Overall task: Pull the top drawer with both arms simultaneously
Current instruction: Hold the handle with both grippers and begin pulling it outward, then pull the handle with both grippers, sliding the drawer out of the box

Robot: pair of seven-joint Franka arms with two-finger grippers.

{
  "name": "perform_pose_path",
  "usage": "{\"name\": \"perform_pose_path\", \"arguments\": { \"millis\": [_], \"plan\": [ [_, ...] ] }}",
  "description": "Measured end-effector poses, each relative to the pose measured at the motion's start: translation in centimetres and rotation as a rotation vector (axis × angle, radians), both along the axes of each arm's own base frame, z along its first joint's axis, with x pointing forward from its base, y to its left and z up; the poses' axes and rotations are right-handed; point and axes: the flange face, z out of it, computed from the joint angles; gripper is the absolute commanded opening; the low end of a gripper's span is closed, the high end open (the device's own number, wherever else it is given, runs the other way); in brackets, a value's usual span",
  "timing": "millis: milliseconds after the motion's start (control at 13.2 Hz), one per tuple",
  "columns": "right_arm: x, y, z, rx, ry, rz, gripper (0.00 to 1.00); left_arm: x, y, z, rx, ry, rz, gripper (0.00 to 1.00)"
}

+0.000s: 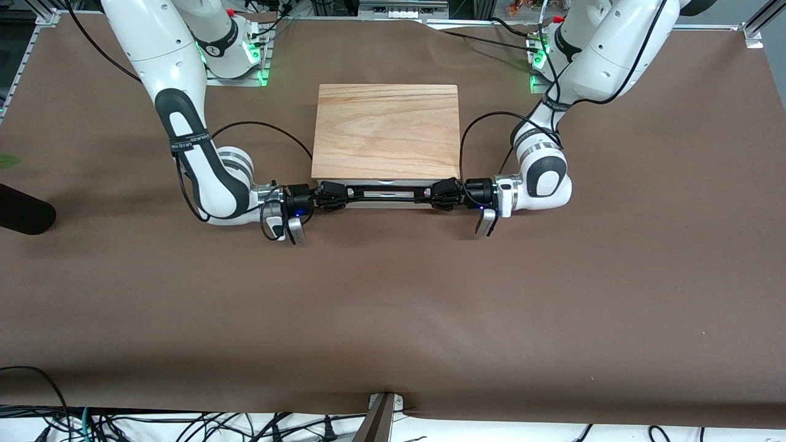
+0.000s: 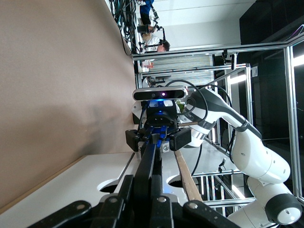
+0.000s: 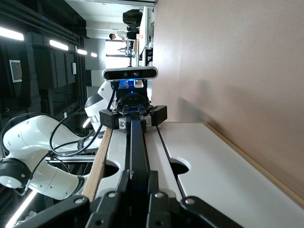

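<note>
The top drawer's white front (image 1: 387, 182) shows as a thin strip under the oak cabinet top (image 1: 387, 129). Its long black bar handle (image 1: 387, 194) runs along the front. My right gripper (image 1: 336, 195) is shut on the handle's end toward the right arm. My left gripper (image 1: 441, 193) is shut on the end toward the left arm. In the left wrist view my fingers (image 2: 124, 190) clamp the handle (image 2: 148, 161) beside the drawer front (image 2: 168, 164). In the right wrist view my fingers (image 3: 124, 183) clamp the handle (image 3: 137, 147) beside the drawer front (image 3: 116, 156).
A lower white panel (image 3: 209, 166) with a cutout lies below the top drawer. The cabinet stands on the brown table cover (image 1: 393, 307). A black object (image 1: 24, 212) lies at the right arm's end of the table. A metal post (image 1: 381, 417) and cables sit at the edge nearest the front camera.
</note>
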Motion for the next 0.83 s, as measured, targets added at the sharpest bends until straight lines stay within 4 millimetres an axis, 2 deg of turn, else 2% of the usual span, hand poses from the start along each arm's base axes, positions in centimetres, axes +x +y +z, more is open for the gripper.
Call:
{"name": "perform_pose_path", "arguments": {
  "millis": [528,830],
  "plan": [
    [0.4,0.0,-0.1,0.004,-0.004,0.004,0.0,0.2,0.0,-0.1,-0.001,-0.009,0.001,0.0],
    [1.5,0.0,0.1,0.009,-0.002,-0.001,0.0,1.2,0.0,0.1,-0.002,-0.017,0.01,0.0]
  ]
}}
